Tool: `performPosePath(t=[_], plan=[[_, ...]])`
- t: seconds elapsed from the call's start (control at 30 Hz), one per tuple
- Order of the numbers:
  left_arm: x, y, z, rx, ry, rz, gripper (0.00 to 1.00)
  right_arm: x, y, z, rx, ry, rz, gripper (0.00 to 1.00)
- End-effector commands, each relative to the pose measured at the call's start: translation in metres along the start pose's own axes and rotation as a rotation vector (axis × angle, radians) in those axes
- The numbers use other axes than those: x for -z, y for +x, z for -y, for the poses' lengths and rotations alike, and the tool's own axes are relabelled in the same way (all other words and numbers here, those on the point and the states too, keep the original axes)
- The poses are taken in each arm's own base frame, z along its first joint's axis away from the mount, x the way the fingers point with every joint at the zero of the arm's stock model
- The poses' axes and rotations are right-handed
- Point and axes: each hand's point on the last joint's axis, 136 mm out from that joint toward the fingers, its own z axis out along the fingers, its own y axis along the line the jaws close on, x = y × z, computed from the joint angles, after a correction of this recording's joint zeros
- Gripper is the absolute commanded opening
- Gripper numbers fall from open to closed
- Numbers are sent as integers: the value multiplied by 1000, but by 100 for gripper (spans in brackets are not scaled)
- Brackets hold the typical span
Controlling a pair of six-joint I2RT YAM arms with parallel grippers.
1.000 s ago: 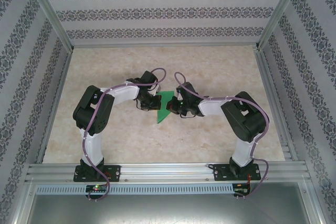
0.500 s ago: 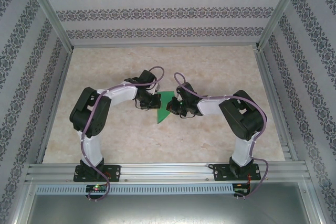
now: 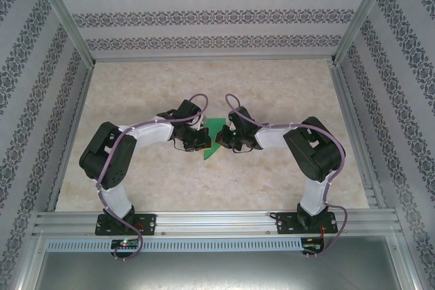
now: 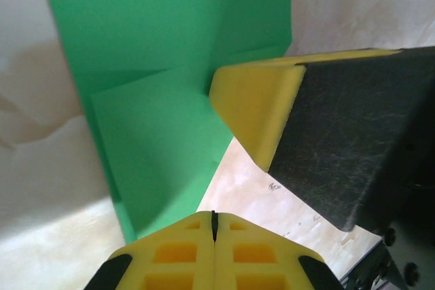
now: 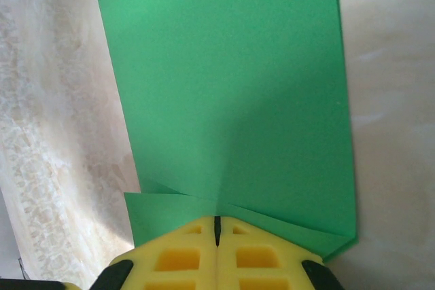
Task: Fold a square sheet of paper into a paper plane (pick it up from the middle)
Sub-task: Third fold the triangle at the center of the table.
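The left arm (image 3: 109,161) reaches in from the left side of the bench (image 3: 272,86), with its forearm angled toward the centre. The left end effector (image 3: 200,142) is nearly closed, its two yellow fingers close together. In the left wrist view its tips sit at the edge of a folded flap of the sheet of paper (image 3: 215,127); contact with the flap cannot be determined.

The sheet lies flat on the bench at mid-depth, between the two end effectors. It is bright green and partly folded. Seen from above, its long axis runs from far to near, leaning slightly left at the near end. It narrows to a pointed corner that faces the near edge of the bench.

The right end effector (image 3: 219,139) is fully closed and grips nothing. One of its yellow fingertips (image 4: 251,106) rests on the sheet where two creases meet. The right arm (image 3: 316,154) extends in from the right side.
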Motion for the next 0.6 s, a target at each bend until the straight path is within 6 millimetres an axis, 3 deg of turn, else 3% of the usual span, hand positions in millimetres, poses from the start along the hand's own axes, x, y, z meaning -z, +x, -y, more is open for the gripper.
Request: performPosePath(t=[0.0,0.4,0.57], plan=[[-11,1,9,11,39,-24,5,-11,25,62,-85,216,-61,0],[-22,7,-2,36,3,-68,5,-11,27,64,-88,223,-70,0],[-27,18,-13,54,-24,-103,5,-11,29,69,-90,246,-80,0]])
